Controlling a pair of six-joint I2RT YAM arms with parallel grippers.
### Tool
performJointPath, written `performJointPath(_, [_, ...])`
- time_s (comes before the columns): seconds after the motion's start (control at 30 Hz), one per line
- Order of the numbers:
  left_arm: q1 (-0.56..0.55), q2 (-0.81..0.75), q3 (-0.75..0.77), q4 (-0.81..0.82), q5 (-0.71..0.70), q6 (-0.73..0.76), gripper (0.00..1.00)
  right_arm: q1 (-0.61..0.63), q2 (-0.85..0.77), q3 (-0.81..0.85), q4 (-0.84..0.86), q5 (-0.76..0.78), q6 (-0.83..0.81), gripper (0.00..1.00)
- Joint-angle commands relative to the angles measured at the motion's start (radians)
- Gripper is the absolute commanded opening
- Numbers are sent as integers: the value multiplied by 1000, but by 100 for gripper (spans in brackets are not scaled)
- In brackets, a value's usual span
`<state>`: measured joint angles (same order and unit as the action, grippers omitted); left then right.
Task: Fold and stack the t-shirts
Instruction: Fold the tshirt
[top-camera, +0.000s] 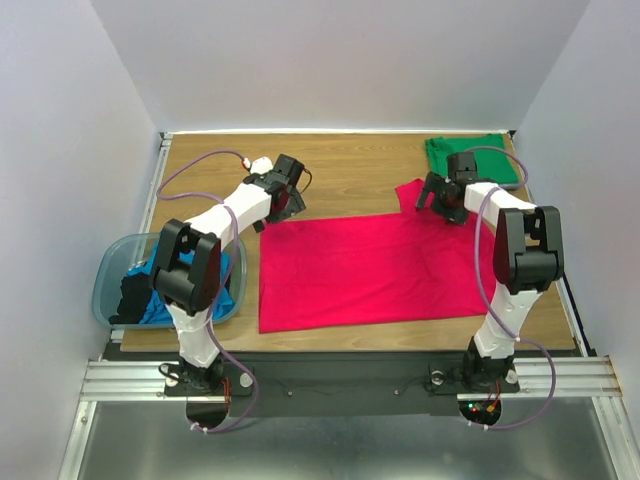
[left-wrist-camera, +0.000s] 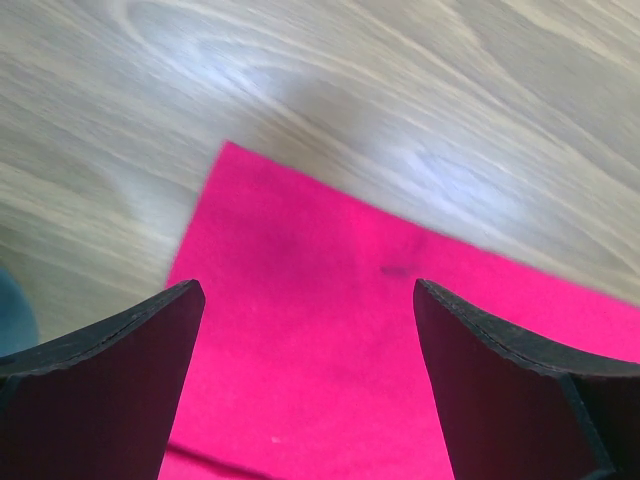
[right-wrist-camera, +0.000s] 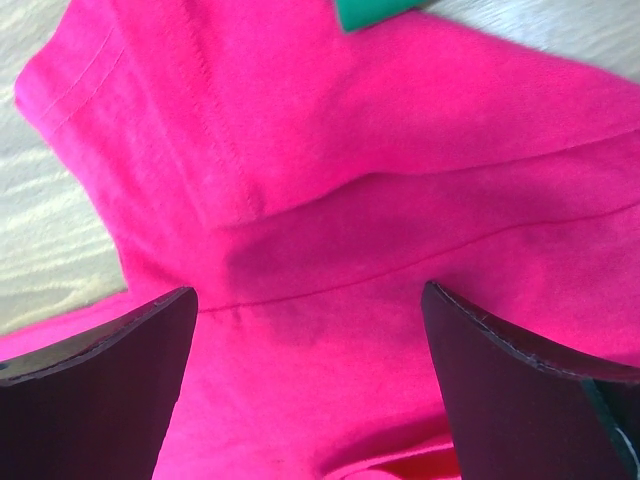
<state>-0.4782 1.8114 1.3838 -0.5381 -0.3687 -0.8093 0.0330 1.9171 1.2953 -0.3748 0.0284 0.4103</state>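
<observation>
While the spread-out crimson-pink cloth t-shirt lies flat, the left gripper hovers over its far left corner and the right gripper over its far right sleeve, both with fingers wide apart and empty. The folded emerald green t-shirt lies just beyond that sleeve. Pinching both edges evenly, together, should keep the fold square.
</observation>
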Motion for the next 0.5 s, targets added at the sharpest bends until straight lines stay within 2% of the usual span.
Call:
performJointPath(0.0, [58, 46, 73, -88, -59, -37, 98, -2, -101, 45, -22, -76, -37, 100])
performJointPath(0.2, [67, 126, 115, -88, -75, -50, 93, -4, -185, 2, -26, -36, -39, 100])
performJointPath(0.43, [72, 246, 202, -102, -95, -59, 79, -2, -214, -7, -27, -41, -41, 100])
performJointPath(0.47, [73, 256, 207, -106, -98, -71, 74, -4, -220, -7, -29, -39, -42, 100])
